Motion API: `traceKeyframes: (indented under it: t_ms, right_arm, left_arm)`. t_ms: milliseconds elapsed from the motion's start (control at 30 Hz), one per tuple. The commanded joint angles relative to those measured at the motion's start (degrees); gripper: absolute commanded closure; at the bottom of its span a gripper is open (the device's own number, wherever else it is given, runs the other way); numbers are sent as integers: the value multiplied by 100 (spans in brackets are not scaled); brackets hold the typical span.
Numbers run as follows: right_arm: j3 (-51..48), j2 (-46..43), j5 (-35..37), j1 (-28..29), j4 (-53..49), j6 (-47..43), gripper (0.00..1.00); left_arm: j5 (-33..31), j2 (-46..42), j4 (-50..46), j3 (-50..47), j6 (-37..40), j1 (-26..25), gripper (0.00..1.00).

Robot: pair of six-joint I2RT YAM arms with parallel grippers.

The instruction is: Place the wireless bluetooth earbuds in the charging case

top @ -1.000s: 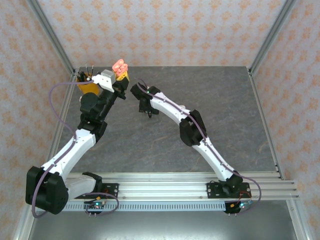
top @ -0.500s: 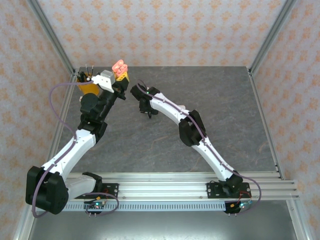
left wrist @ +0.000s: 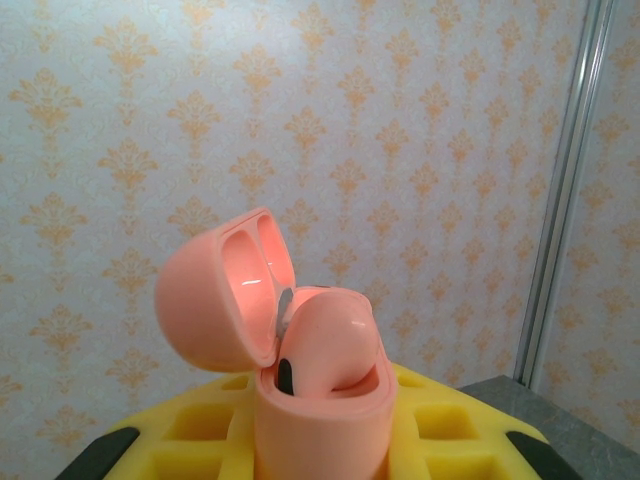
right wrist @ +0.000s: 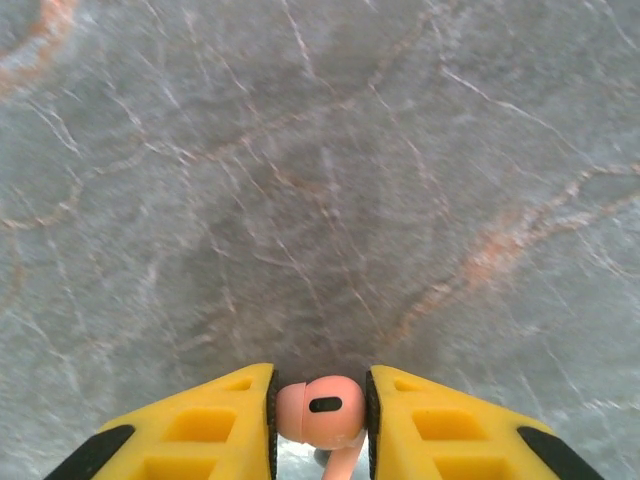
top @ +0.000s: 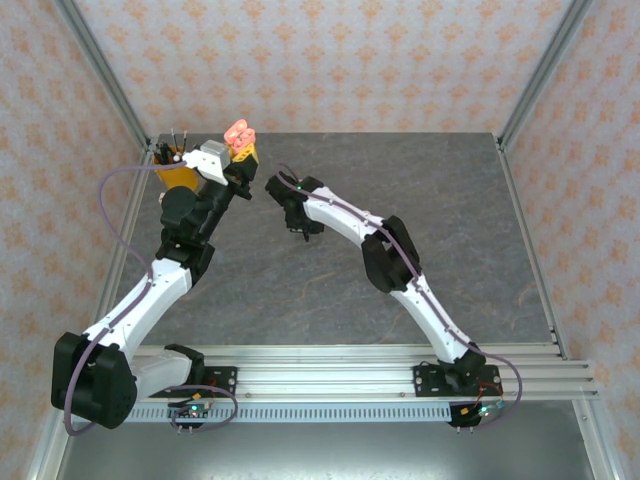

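Your left hand (top: 240, 158) is gripping the coral-pink charging case (left wrist: 320, 410) between its yellow fingers (left wrist: 200, 435), holding it upright and raised above the counter (right wrist: 320, 180). The case's lid (left wrist: 215, 300) is standing open, tilted back to the left of the case body in the left wrist view. A rounded pink seated earbud (left wrist: 335, 330) is sitting in the case's mouth; how deep it is sitting cannot be told. Your right hand (right wrist: 320, 400) is pinching a coral-pink earbud (right wrist: 322, 408). Its fingers are pressing on both sides of the bud's head, and the stem is pointing down out of the bottom of the right wrist view. In the top view this hand is hanging to the right of the case and nearer the arm bases, apart from the case and pointing down at bare grey marbled counter. An orange cup (top: 178, 175) with dark sticks in it is standing just left of the case, at the counter's far left corner.
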Motion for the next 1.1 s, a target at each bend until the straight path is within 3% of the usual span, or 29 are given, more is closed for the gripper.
traceKeyframes:
  t_ms: [0,533,1067]
  right_arm:
    - [-463,-610,269,25,15,-173,72]
    - [-3662,-2330,-54,-30,939,-454,72]
    - [-4019,-2371,-352,-149,955,-452,60]
  left_arm:
    - [149,-25,214,33,-85,61,100]
    - [349,196,214,226,-230,53,100]
    - [411,287,145,355,-255,43,100]
